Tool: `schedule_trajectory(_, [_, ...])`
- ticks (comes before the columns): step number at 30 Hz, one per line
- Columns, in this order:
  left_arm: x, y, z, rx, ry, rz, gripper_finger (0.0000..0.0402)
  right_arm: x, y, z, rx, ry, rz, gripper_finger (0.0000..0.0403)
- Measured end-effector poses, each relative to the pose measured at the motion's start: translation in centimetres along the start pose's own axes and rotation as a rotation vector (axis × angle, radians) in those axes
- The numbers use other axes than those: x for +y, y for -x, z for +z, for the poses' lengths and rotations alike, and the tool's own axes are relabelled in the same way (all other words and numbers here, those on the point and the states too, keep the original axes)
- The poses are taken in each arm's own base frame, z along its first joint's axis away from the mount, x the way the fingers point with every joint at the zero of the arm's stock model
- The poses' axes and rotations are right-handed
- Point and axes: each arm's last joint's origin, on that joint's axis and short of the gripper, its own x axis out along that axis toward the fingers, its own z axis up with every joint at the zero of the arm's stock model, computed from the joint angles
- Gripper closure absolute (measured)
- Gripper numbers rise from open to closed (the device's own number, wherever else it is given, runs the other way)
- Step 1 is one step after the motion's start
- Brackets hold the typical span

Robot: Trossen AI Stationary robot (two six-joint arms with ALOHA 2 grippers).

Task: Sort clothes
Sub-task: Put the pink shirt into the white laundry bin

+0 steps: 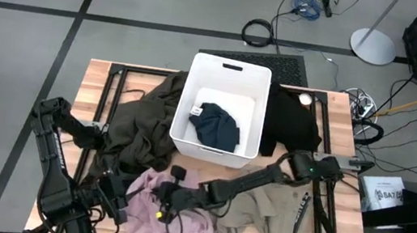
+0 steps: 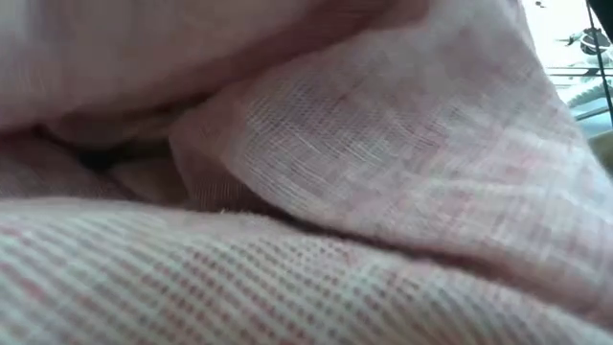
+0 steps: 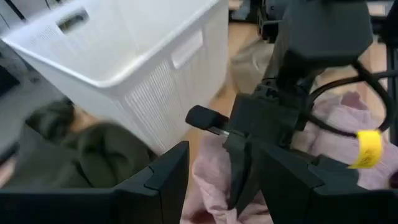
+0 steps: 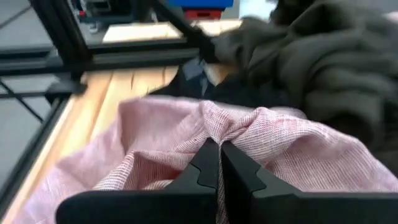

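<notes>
The right gripper is clenched on a pinched fold of the pink garment, its two fingers pressed together with the cloth gathered up between their tips. The left gripper sits just beside it over the same pink garment, its fingers parted with nothing between them. Beyond the right gripper lies the dark olive garment, heaped against the outer wall of the white bin, which stands near both grippers. Inside the bin is a navy blue garment. Behind the right gripper, under its arm, a khaki garment is spread on the wooden table. On the far side of the bin from the olive heap lies a black garment.
</notes>
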Motion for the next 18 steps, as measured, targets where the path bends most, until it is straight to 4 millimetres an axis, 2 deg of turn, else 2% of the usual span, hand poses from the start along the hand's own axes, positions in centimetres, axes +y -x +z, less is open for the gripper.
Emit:
schedule_trajectory(6, [-0.2, -0.1, -0.4, 0.076, 0.004, 0.002, 0.0217, 0.6, -0.8, -1.9, 0.049, 0.104, -0.001, 0.0403])
schedule_trajectory(10, [-0.2, -0.3, -0.6, 0.110, 0.093, 0.012, 0.0217, 0.4, -0.8, -2.4, 0.095, 0.147, -0.008, 0.0403])
schedule_trajectory(14, [-0.4, -1.8, -1.8, 0.279, 0.167, 0.045, 0.0217, 0.3, -0.9, -2.4, 0.099, 0.152, -0.009, 0.0398])
schedule_trajectory(18, [-0.7, -3.8, -2.7, 0.382, 0.209, 0.067, 0.0217, 0.3, -0.8, -2.4, 0.100, 0.158, 0.000, 0.0370])
